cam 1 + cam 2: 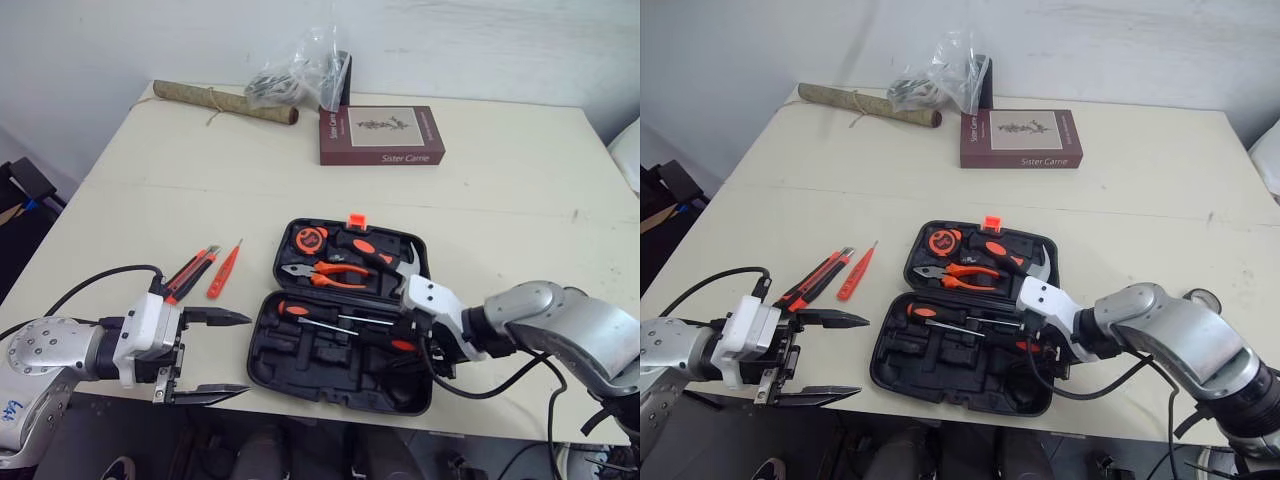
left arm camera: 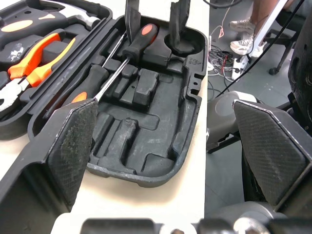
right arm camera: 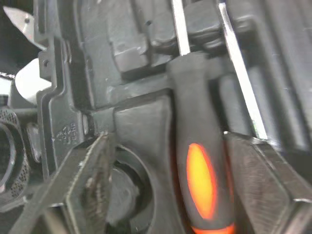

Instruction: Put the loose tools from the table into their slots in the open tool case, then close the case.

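Both claws gape wide: your right claw [image 3: 168, 146] straddles the black-and-orange screwdriver [image 3: 200, 180] seated in the black case [image 1: 340, 395]; left claw [image 1: 245, 354] hovers left.

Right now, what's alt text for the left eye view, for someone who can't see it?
An open black tool case lies on a cream table, the right gripper inside its near half. The left gripper hangs open left of it, near a loose utility knife and red tester screwdriver.

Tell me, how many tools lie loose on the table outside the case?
2. A red-and-black knife lies left of the open tool case; a slim red screwdriver lies between them. None looks hidden.
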